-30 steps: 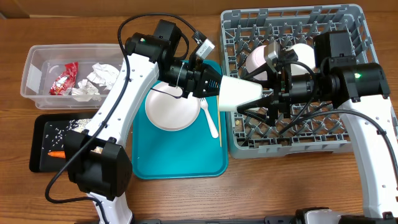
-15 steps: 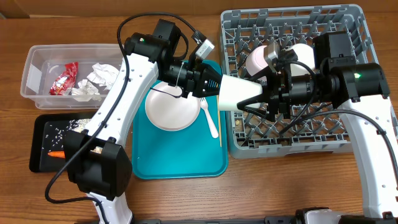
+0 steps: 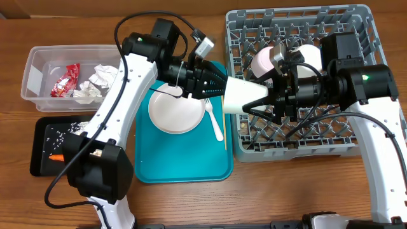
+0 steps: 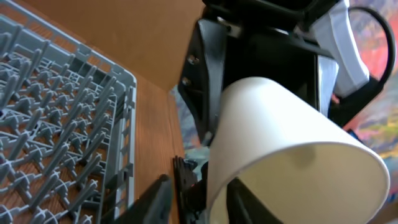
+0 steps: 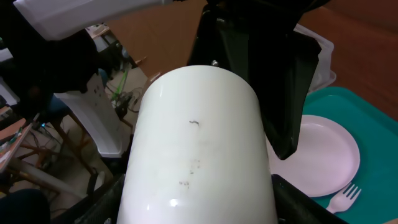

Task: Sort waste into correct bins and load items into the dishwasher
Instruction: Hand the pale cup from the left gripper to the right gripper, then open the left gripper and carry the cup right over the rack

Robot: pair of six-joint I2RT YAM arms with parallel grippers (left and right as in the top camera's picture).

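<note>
This looks like a robotics lab staging a kitchen chore: two robot arms (image 3: 117, 114) at a wooden table (image 3: 191, 203) with a grey dish rack (image 3: 359, 22), teal tray (image 3: 184, 168), waste bins (image 3: 28, 76), and cabled stands (image 5: 37, 162) behind.

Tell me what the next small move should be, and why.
Probably draw the left gripper back off the rim of the cup. The right gripper clamps the cup's narrow end, and the left jaws stand loose around the rim, so pulling clear frees the cup for the rack.

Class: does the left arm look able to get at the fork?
Probably yes: the fork lies uncovered just below the left tool, once that is clear of the cup.
</note>
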